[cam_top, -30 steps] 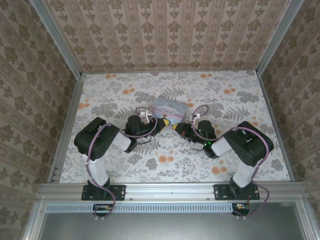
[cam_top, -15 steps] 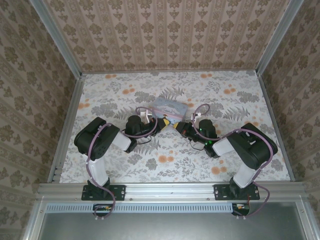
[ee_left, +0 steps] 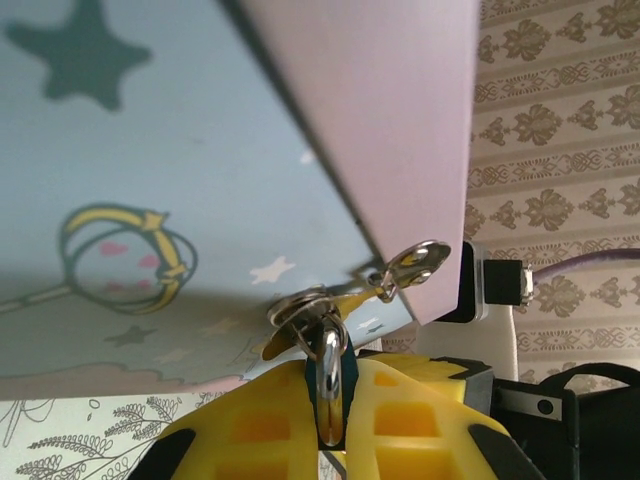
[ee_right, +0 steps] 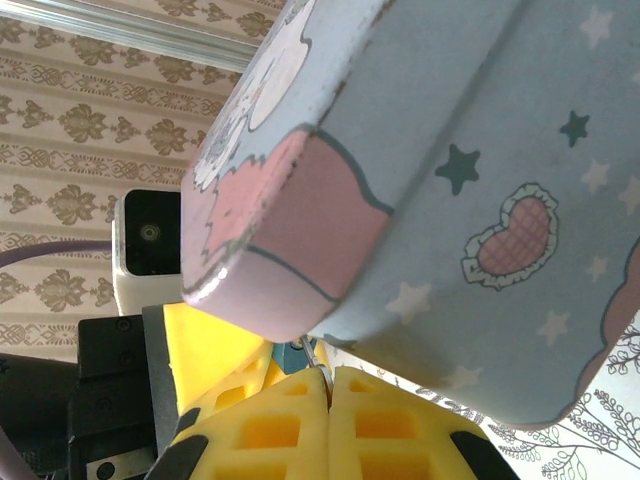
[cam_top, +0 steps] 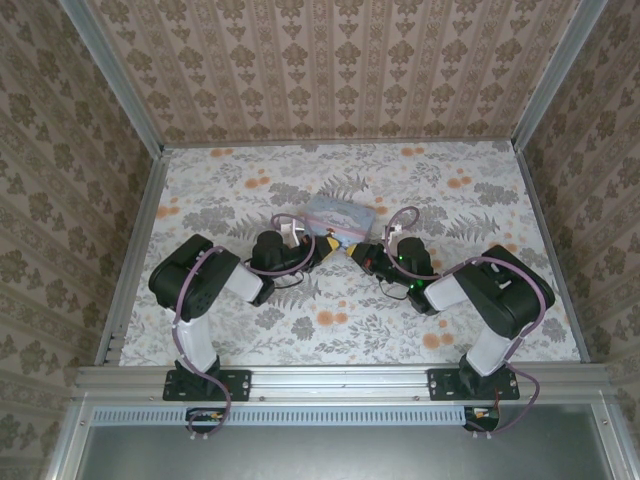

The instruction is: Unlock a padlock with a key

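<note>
Top view first: both my arms meet over the flowery worktop, right at the near edge of the pale blue square tin with the cartoon print. My left pincer and right pincer sit almost tip to tip. The lock bits are too small to make out from up there.

Left wrist cam: the left pincer is clamped tight on the tiny padlock. Its silvery shackle pokes up between the yellow pads to a ring and a small silver clasp hanging at the tin's corner.

Right wrist cam: the right pincer is squeezed fully closed just under the tin, with only a thin sliver at the seam — I take that to be the tiny dark metal key.

I'd say the step is getting the key into the keyhole. Hold the padlock rock steady, line the key up with the lock body and feed it slowly — no twisting until it's seated, or it'll slip.
</note>
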Tool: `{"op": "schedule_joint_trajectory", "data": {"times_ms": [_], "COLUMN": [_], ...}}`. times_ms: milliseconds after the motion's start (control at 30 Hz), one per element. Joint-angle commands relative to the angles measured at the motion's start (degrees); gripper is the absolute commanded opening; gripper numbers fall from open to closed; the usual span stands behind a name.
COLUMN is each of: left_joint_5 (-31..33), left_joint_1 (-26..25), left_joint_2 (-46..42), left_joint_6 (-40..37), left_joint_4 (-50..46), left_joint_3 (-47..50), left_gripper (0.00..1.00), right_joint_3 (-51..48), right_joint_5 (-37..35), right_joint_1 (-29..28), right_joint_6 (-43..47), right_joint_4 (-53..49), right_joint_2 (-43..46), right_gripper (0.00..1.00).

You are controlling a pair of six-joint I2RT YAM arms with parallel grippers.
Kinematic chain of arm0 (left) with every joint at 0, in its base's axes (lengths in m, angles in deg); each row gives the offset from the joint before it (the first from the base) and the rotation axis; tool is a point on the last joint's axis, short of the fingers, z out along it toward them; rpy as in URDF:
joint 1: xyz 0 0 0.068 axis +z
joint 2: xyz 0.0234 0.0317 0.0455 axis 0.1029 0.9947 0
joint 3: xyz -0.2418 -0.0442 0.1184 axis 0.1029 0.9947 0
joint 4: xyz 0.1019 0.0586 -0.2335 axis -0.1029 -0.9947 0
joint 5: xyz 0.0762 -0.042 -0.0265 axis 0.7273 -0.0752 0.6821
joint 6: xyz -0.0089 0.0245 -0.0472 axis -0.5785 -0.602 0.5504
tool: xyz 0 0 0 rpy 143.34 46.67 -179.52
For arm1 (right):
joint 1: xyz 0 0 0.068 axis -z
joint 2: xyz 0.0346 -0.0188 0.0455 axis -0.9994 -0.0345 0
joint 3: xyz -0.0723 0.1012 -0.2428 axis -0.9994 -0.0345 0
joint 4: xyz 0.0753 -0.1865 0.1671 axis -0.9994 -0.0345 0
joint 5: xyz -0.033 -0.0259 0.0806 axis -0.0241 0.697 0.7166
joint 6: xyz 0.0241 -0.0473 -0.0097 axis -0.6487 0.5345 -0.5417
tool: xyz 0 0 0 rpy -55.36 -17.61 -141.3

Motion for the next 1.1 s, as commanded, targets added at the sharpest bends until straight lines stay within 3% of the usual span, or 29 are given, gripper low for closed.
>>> {"op": "schedule_joint_trajectory", "data": {"times_ms": [0,467,567,1067], "left_joint_5": [-0.80,-0.44,-0.47,-0.80], "left_joint_1": [-1.08,-2.37,-2.84,-5.32], "left_joint_2": [-0.56,-0.67,-1.08,-1.50], "left_joint_6": [1.08,1.27,1.09,1.97], "left_joint_4": [3.39,3.66,3.71,3.91], "left_joint_3": [-1.42,-1.56,-1.56,-2.33], "left_gripper": [0.00,0.00,0.00,0.00], "right_joint_3": [1.42,2.39,2.42,6.16], "right_joint_5": [-0.53,0.62,2.12,10.75], "right_joint_1": [-0.14,-0.13,0.70,4.37], "right_joint_6": [-0.39,-2.79,-5.04,-7.79], "right_joint_4": [3.04,8.65,13.03,13.06], "right_joint_2": [-1.01,-2.60,-4.20,-5.76], "right_gripper": [0.00,0.00,0.00,0.00]}}
